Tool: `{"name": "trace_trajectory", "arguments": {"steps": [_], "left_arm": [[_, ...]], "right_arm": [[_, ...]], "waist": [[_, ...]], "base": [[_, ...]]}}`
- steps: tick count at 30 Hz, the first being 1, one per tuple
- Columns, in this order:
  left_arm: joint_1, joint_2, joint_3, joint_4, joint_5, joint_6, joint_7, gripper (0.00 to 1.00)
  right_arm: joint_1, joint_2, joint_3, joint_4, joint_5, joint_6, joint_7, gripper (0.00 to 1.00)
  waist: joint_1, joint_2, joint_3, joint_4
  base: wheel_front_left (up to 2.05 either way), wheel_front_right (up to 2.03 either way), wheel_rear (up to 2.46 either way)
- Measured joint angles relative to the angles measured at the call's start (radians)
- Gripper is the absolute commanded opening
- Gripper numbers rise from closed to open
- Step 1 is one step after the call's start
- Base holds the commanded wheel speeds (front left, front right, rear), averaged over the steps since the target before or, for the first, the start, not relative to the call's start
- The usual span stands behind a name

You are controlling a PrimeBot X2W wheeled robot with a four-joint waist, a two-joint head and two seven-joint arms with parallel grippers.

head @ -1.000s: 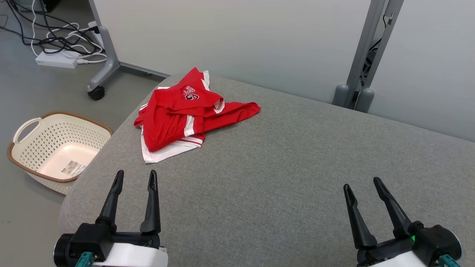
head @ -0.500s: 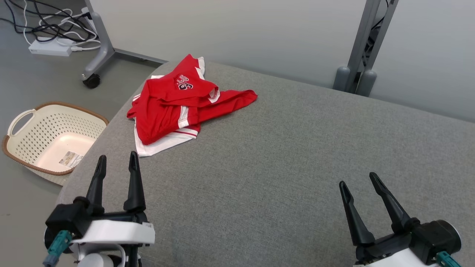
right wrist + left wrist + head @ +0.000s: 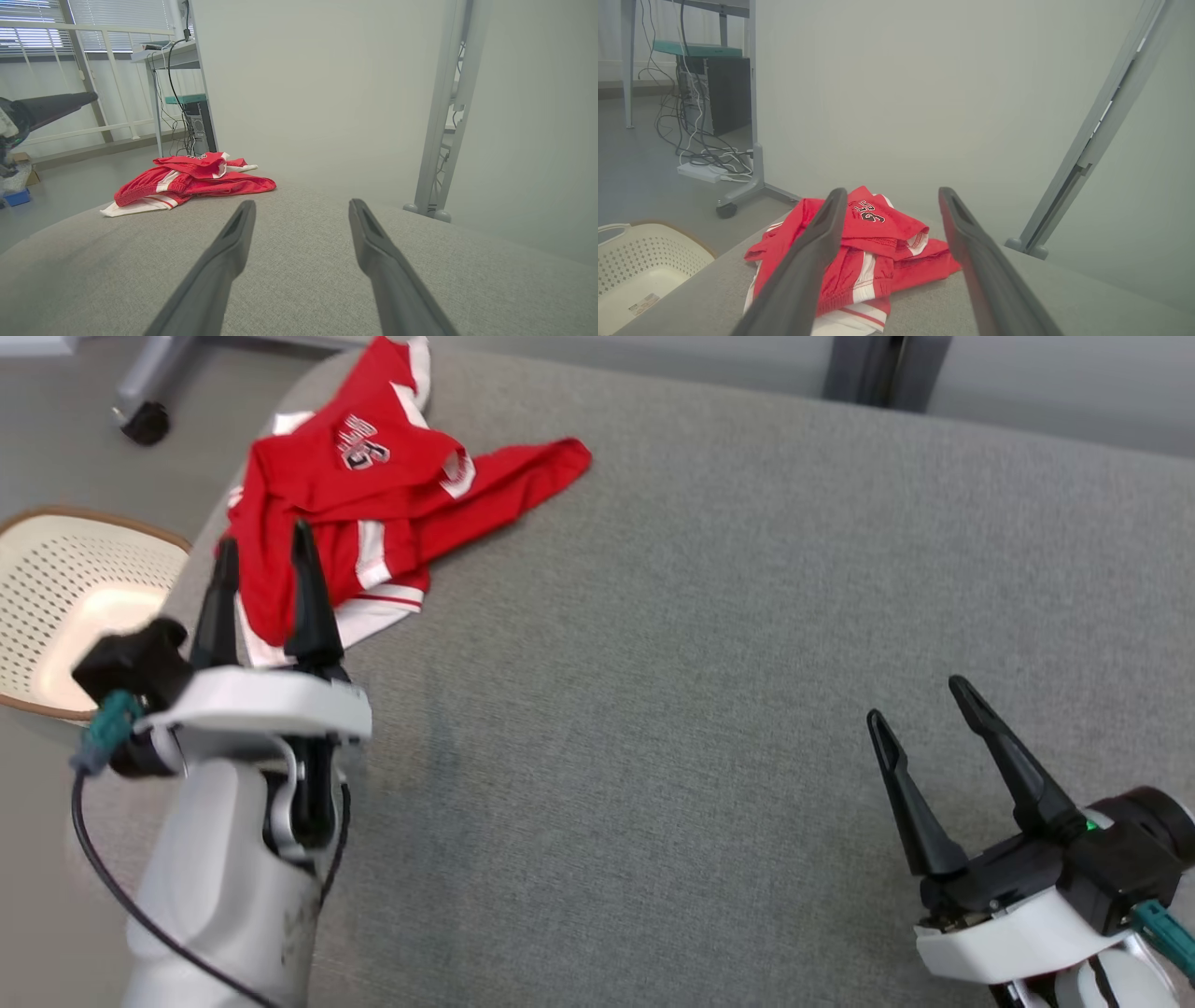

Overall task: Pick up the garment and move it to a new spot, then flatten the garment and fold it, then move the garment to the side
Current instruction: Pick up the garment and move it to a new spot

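The garment [image 3: 373, 495] is a crumpled red piece with white trim and a dark number patch, lying at the far left corner of the grey padded table [image 3: 709, 644]. My left gripper [image 3: 264, 541] is raised above the table's left side, open and empty, its fingertips over the garment's near edge in the head view. The left wrist view looks along those fingers at the garment [image 3: 878, 247] just ahead. My right gripper [image 3: 917, 698] hovers open and empty at the near right, far from the garment [image 3: 187, 179].
A cream perforated laundry basket [image 3: 65, 588] with a brown rim stands on the floor left of the table. A caster foot [image 3: 145, 422] of a grey stand sits beyond it. Grey posts [image 3: 444, 116] and a pale wall back the table.
My left gripper has reached forward toward the garment. The head camera has tilted down and shifted, so the whole scene sits higher in the picture. The right gripper has moved down and shifted a little.
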Motion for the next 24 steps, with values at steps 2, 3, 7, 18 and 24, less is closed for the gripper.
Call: {"name": "trace_trajectory", "arguments": {"steps": [2,3,7,18,24], "left_arm": [[-0.071,0.001,0.014,0.051,-0.002,0.009,0.0,1.0],[-0.104,0.001,0.021,0.081,-0.002,0.017,0.0,1.0],[-0.235,0.001,0.043,0.247,-0.007,0.034,-0.002,1.0],[-0.531,0.07,0.039,0.637,-0.005,0.078,0.146,1.0],[-0.603,0.09,0.013,0.751,0.0,0.075,0.244,1.0]], "right_arm": [[-0.017,-0.012,0.004,-0.007,-0.002,0.0,0.0,1.0],[-0.024,-0.017,0.007,-0.008,-0.004,0.0,0.0,1.0],[-0.056,-0.034,0.018,-0.018,-0.004,0.0,0.0,1.0],[-0.111,-0.056,0.051,-0.03,-0.003,0.0,0.0,1.0],[-0.138,-0.049,0.063,-0.028,0.002,0.0,0.0,1.0]], "waist": [[0.0,0.0,0.035,-0.011],[0.0,0.0,0.053,-0.016],[0.0,0.0,0.121,-0.035],[0.0,0.0,0.247,-0.079],[0.0,0.0,0.276,-0.101]], "base": [[0.0,0.0,0.0],[0.0,0.0,0.0],[0.0,0.0,0.0],[0.0,0.0,0.0],[0.0,0.0,0.0]]}}
